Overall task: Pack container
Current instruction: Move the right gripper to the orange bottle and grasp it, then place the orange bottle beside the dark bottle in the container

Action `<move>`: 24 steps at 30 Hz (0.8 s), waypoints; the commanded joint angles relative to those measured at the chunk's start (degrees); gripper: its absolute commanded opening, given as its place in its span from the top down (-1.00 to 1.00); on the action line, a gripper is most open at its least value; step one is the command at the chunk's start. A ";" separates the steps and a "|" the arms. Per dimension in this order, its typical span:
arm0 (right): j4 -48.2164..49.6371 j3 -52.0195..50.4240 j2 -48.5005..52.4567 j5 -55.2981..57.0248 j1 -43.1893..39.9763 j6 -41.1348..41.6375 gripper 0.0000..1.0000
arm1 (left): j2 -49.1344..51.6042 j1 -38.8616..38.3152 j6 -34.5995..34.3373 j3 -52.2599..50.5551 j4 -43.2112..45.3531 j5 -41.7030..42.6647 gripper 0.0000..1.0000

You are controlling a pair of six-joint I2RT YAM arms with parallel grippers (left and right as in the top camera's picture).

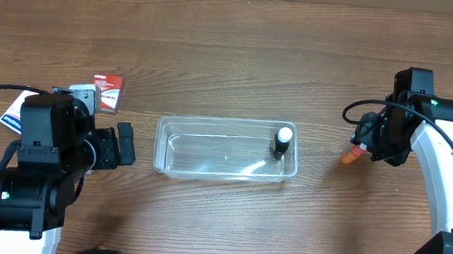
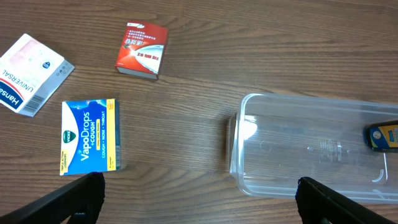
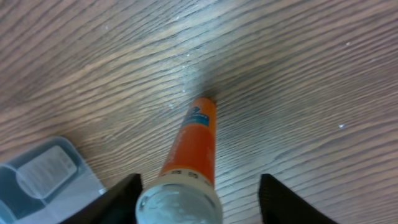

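Note:
The clear plastic container lies in the middle of the table, with a small dark bottle with a white cap at its right end. The left wrist view shows the container's near end and the bottle. My left gripper is open and empty, just left of the container; its fingertips are spread over bare table. My right gripper is open around an orange tube with a white cap, which stands on the table to the right of the container. A gap shows beside the right finger.
A red box, a blue VapoDrops box and a white Hansaplast box lie on the table left of the container. In the overhead view the red box sits behind my left arm.

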 commanded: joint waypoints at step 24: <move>-17.11 17.14 -14.19 -1.22 23.91 4.13 0.88 | -0.13 0.24 -0.55 1.29 -0.11 0.37 -1.00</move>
